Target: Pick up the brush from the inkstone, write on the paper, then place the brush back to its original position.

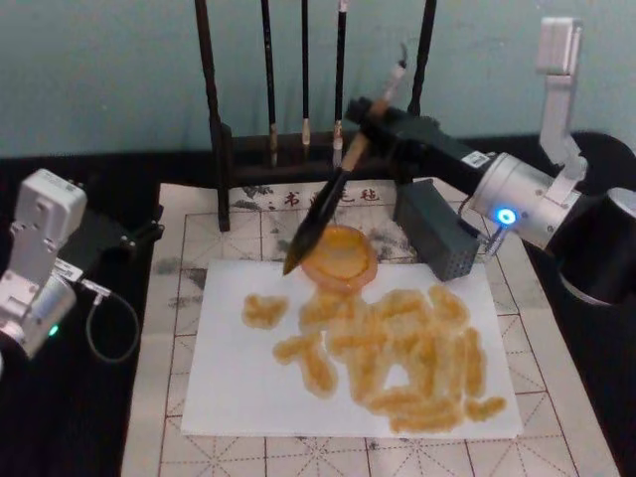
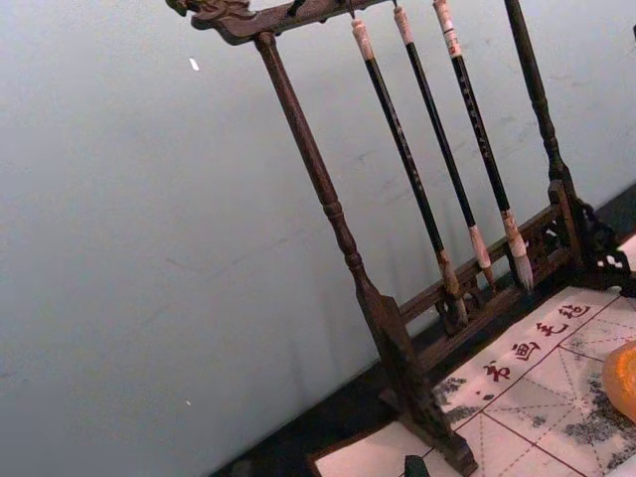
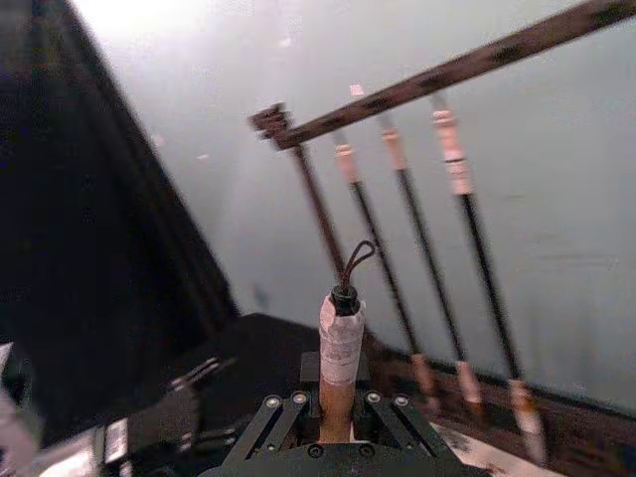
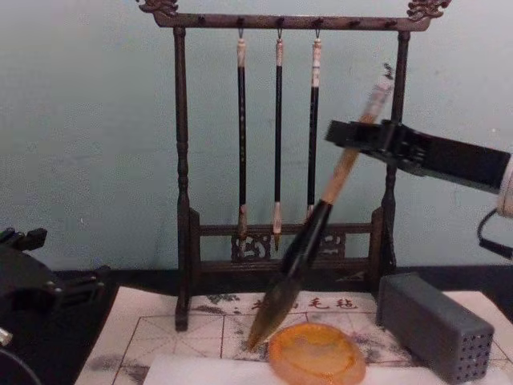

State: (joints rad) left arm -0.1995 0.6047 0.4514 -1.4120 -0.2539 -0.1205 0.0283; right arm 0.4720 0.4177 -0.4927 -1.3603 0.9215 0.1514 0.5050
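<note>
The right tool [image 1: 363,115] reaches in from the right, raised above the far side of the worktop, and pinches the tan handle of the brush [image 1: 326,207] near its upper end. The brush tilts steeply. Its whitish looped end leans back towards the wooden rack [image 4: 183,160], and its dark tuft points down and to the left. The tuft tip sits just left of the rim of the inkstone [image 1: 340,258], over the far edge of the paper [image 1: 234,393]; whether it touches cannot be told.

The orange inkstone rests on the paper's far edge. A grey perforated block [image 1: 437,234] stands just right of it, under the right arm. Three thin brushes [image 4: 278,136] hang on the rack behind.

Orange-yellow strokes cover the paper's centre and right; its left margin and near left corner are bare. The paper lies on a red-grid mat [image 1: 184,298], whose margins show on all sides.

The left tool [image 1: 144,231] rests at the mat's left edge, well apart from the brush; it is spread open.
</note>
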